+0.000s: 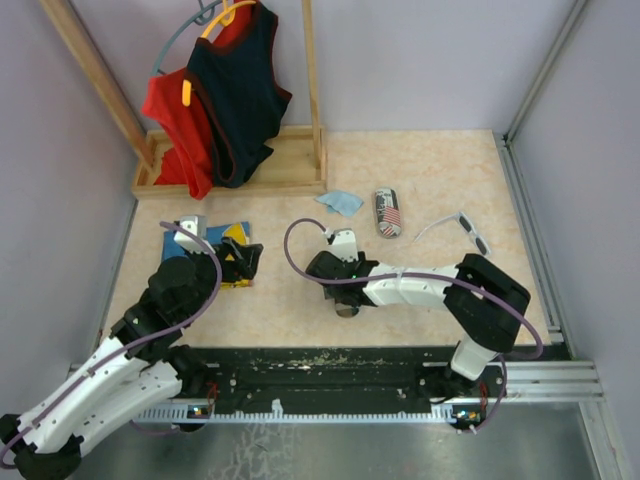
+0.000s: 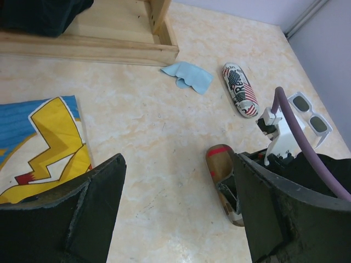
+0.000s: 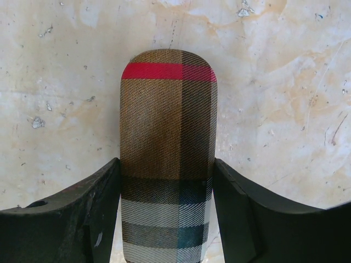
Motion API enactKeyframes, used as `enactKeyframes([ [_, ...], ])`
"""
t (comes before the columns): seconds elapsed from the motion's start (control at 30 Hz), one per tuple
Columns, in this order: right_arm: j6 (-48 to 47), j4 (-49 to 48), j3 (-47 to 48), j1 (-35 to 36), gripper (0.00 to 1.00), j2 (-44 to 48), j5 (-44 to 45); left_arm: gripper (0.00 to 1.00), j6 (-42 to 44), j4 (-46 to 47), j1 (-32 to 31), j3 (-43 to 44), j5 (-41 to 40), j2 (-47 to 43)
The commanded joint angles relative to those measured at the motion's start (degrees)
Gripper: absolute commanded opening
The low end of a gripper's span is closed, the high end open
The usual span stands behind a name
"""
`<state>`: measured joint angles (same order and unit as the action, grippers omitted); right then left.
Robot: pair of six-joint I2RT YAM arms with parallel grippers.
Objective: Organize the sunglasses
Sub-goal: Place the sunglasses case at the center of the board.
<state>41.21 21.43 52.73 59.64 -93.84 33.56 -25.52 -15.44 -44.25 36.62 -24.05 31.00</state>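
The white-grey sunglasses [image 1: 466, 232] lie open on the floor at the right; they also show in the left wrist view [image 2: 310, 117]. The dark brown pair is out of view. My right gripper [image 1: 344, 293] points down at the middle of the floor, and its fingers press both sides of the plaid case [image 3: 167, 104], which lies flat. The right gripper [image 3: 166, 164] is shut on it. My left gripper [image 1: 244, 262] is open and empty, high over the floor near a blue and yellow cloth [image 2: 44, 142]. In the left wrist view the left gripper [image 2: 176, 164] has bare floor between its jaws.
A flag-print case [image 1: 387, 212] and a light-blue cloth [image 1: 340, 203] lie behind the right gripper. A wooden rack [image 1: 230, 178] with red and navy tops stands at the back left. Walls close in on both sides.
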Motion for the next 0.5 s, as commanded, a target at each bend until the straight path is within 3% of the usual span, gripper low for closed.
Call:
enactKeyframes([
  [0.0,0.58,-3.05,2.29,0.4,0.4,-0.3,0.15,0.84,-1.53,-1.52,-0.02,1.08,-1.68,-0.07],
  [0.13,-0.17,-4.73,1.35,0.39,0.65,1.08,-1.34,0.84,-1.94,-2.87,-0.05,1.34,-2.71,0.23],
  [0.33,-3.88,-6.89,0.08,-0.24,0.78,7.94,-5.0,0.87,-1.87,-4.4,-0.04,3.64,-4.81,2.43],
  [0.47,-5.6,-9.1,-2.52,-3.83,0.85,14.3,-11.21,0.96,-1.87,-5.65,-0.04,6.04,-4.19,7.54],
])
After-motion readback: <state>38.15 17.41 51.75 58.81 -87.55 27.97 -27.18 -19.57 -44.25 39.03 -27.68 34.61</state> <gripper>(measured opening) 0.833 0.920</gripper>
